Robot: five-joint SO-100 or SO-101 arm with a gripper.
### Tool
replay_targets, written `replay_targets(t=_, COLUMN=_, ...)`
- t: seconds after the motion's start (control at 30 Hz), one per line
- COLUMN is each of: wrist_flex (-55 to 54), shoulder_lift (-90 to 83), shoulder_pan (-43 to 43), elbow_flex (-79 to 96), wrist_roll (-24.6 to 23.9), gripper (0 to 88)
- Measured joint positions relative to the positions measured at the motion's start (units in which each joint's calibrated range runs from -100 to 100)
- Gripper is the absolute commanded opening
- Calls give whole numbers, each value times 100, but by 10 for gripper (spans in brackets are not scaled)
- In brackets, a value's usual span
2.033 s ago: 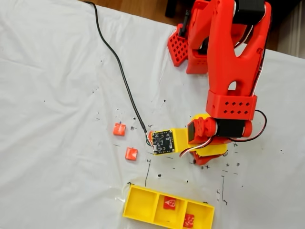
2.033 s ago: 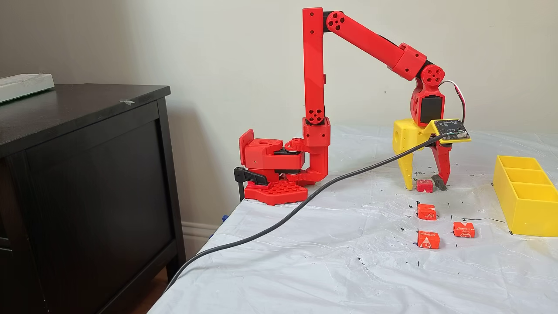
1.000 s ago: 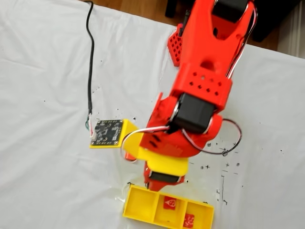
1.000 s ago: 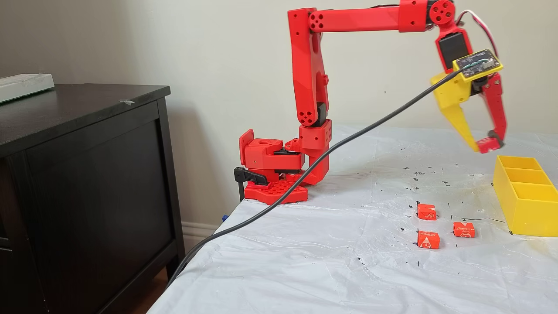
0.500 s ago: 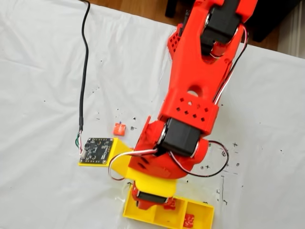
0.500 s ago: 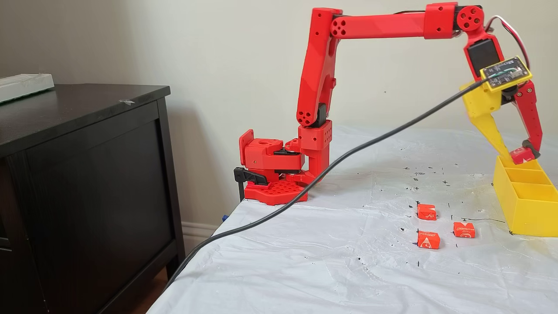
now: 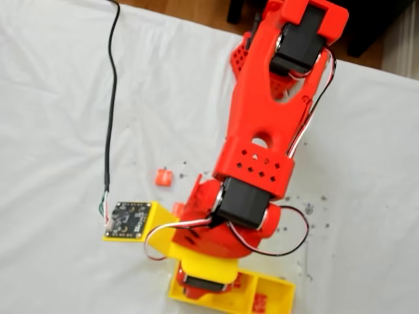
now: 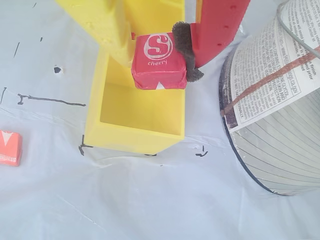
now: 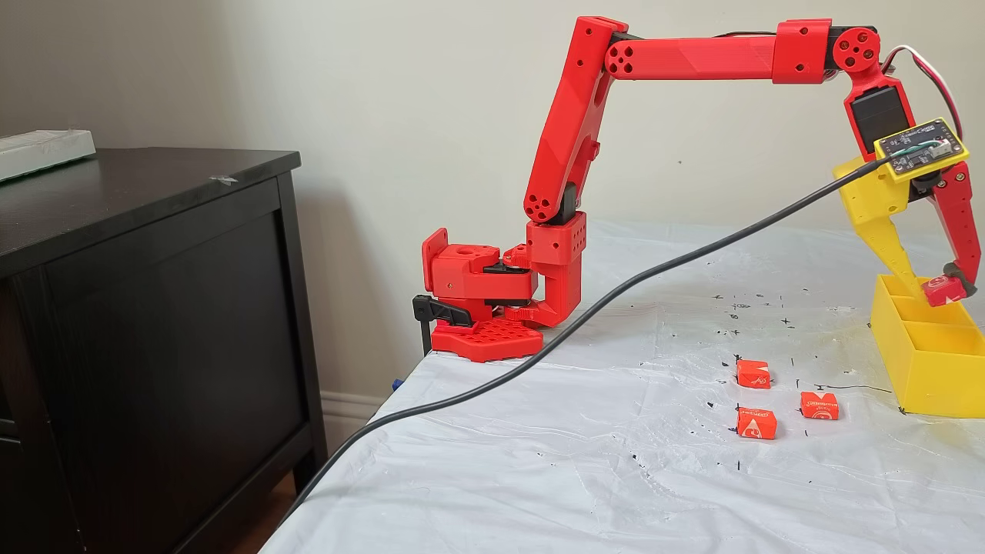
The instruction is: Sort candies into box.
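The cherry candy (image 8: 158, 61) is clamped between the jaws, pinched between the yellow finger (image 8: 102, 25) and the dark pad (image 8: 184, 47) on the red finger, and it hangs just above the open end compartment of the yellow box (image 8: 135, 139). In the side fixed view the gripper (image 9: 935, 291) sits at the rim of the box (image 9: 927, 373), with the candy (image 9: 945, 289) about level with the top edge of the wall. Two seconds ago this same piece lay on the counter between the open fingers; a second ago it was lifted and carried high toward the box, and over the last half second the arm has reached further out across the box and come a little lower. That means the carry is nearly finished, and the step at hand looks like the release into an empty compartment. In the top-down fixed view another candy (image 7: 259, 303) already lies in the right-hand cell of the box (image 7: 281, 293), while one (image 7: 163, 176) waits on the white sheet; the side view shows three loose candies (image 9: 752, 373) (image 9: 756, 423) (image 9: 819, 405) grouped near the box on the counter (image 9: 539, 462). A large can with a printed label (image 8: 270, 75) stands just beside the box in the wrist view. The camera board (image 9: 919, 148) and its black cable (image 9: 616, 292) ride along with the wrist.
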Motion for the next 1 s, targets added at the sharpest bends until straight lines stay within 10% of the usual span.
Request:
replay_targets(t=0.5, wrist_flex=212, shoulder_lift=161, shoulder_pan=0, elbow_flex=-184, wrist_roll=-166, gripper=372)
replay_targets(t=0.73, wrist_flex=212, shoulder_lift=25, shoulder_pan=0, elbow_flex=-96, wrist_roll=-98, gripper=54)
replay_targets(t=1.0, wrist_flex=361, shoulder_lift=-670, shoulder_pan=-24, elbow_flex=718, wrist_roll=83, gripper=2)
